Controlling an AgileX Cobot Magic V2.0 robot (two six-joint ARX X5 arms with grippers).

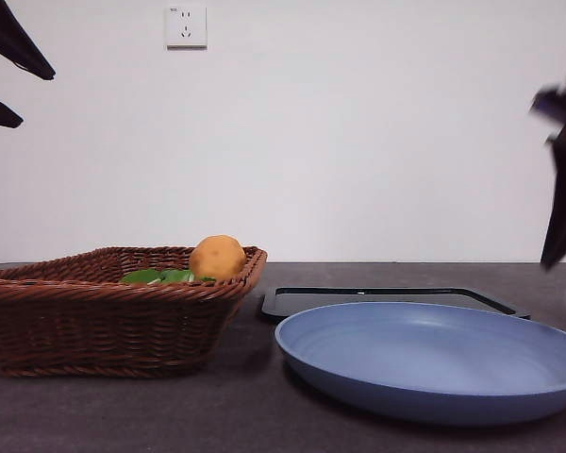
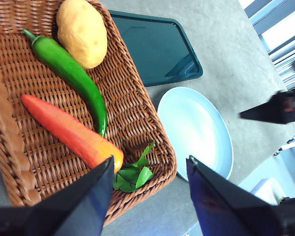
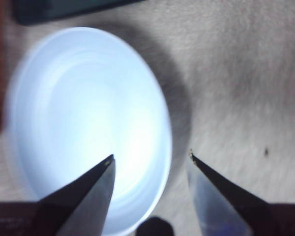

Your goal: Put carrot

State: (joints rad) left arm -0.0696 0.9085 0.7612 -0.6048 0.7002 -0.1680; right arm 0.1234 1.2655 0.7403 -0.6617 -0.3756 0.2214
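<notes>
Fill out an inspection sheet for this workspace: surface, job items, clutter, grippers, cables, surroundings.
Surface: dark grey table, bare where visible.
Job items: carrot lies in the wicker basket, untouched, leaves at the basket rim.
Clutter: green pepper and potato share the basket; blue plate is empty; dark tray is behind the plate.
Grippers: left gripper hangs above the basket's edge near the carrot's leaves, jaws open, holding nothing. Right gripper hangs above the plate's edge, jaws open, holding nothing.
Cables: nothing seen.
Surroundings: white wall with a socket.
</notes>
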